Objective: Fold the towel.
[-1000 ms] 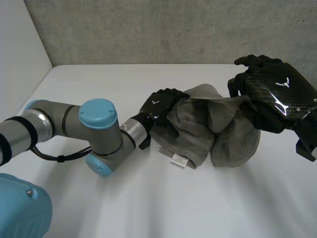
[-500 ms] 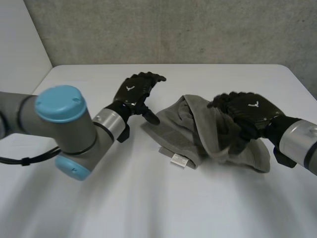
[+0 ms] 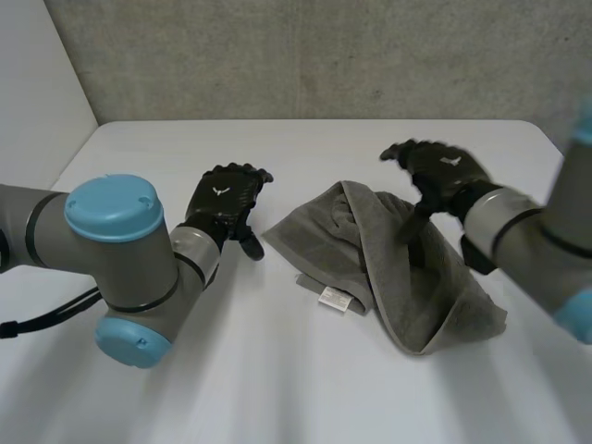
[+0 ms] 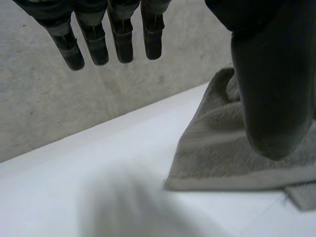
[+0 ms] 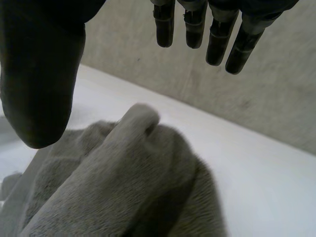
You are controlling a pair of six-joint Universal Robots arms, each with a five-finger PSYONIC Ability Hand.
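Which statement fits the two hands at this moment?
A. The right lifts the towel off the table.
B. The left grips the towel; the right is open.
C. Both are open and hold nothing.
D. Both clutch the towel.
C: the left hand is beside the towel, the right hand above it, and each wrist view shows straight fingers holding no cloth.

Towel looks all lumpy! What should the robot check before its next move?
1. Left hand free: ok, open, beside the towel's near corner, gripping nothing.
2. Right hand free: ok, open, above the towel's far part.
3. Right hand touching the towel: cannot tell.
4. Towel lying flat: not ok, bunched with a raised ridge.
5. Fold neat: not ok, edges uneven, label sticking out.
6. Towel wholly on the table: ok.
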